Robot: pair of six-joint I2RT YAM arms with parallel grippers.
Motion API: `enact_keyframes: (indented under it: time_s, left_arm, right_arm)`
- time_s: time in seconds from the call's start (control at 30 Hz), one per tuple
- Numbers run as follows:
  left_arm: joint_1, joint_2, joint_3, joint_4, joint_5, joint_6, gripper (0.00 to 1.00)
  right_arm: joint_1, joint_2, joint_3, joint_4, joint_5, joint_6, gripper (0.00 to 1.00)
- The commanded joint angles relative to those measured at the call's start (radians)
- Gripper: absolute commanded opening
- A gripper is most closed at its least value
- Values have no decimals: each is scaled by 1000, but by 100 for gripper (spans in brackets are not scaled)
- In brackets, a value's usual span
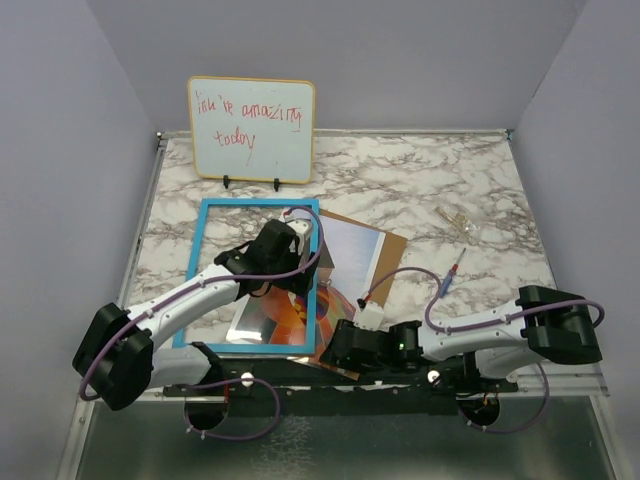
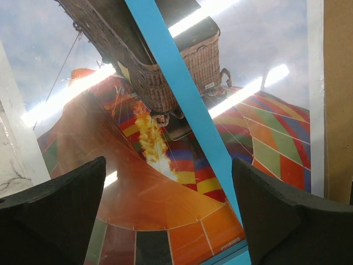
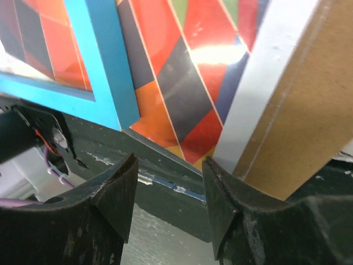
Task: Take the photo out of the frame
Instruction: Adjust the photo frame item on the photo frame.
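Where the photo lies: the photo (image 1: 347,265) is flat on the table (image 1: 430,190), part of it under the frame (image 1: 260,203) and part sticking out past the frame's right rim, askew to it.
Frame: blue rim up, and the balloon print shows through it; in the left wrist view the rim crosses the print on a slant.
Board: a brown board (image 1: 385,250) shows beyond the photo, further right of the frame; the photo lies on top.
Left gripper: the left gripper (image 2: 168,163) hangs above the frame's far right part, jaws wide, with nothing between them.
Right gripper: the right gripper (image 3: 170,165) is low by the frame's near right corner, jaws about half apart and empty, facing the near edge of the photo and the board.
Risk, double grab: photo edge and board edge lie close together there, so closing could pinch both and bring the board along.
Risk, frame drag: nothing presses on the frame, so a sideways pull on the photo would likely carry the frame with it.
Risk, crease: a pinch at one corner of thin paper partly trapped under the rim could bend or tear it.
Risk, drop: that corner seems close to the table's near edge, so a loosened photo could slide off.
Whiteboard: the whiteboard (image 1: 250,128) stands beyond the frame's far rim, only a small gap away but unlikely to be hit.
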Motion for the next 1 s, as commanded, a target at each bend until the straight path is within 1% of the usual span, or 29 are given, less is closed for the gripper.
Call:
enact_keyframes:
  time_s: [0.0,0.1,0.2,0.27,0.4,0.53,0.67,0.93,0.97]
  left_arm:
    - [-1,9,17,-15,-17,-7,95]
    - [-1,35,21,-19,-21,-12,95]
    - [-2,94,31,-31,18,-7,95]
    - [-6,127,40,-38,30,-2,95]
    - [-8,138,42,-38,35,-1,96]
    - [-8,176,51,-42,46,0,96]
    - [-10,205,62,-56,16,-4,96]
    - [-13,272,77,-63,51,5,95]
    - [-14,279,79,-64,53,7,94]
  right_arm:
    - [17,-38,-15,-161,94,140,55]
    - [34,-83,-70,-146,93,166,55]
    - [45,-100,-97,-121,80,173,55]
    - [60,-89,-82,-146,85,183,55]
    - [71,-61,-56,-199,75,200,55]
    - [91,-72,-77,-232,91,256,55]
    - [96,-83,-106,-221,99,287,56]
    - [99,-78,-167,-204,79,362,56]
    - [100,-83,-180,-176,83,352,56]
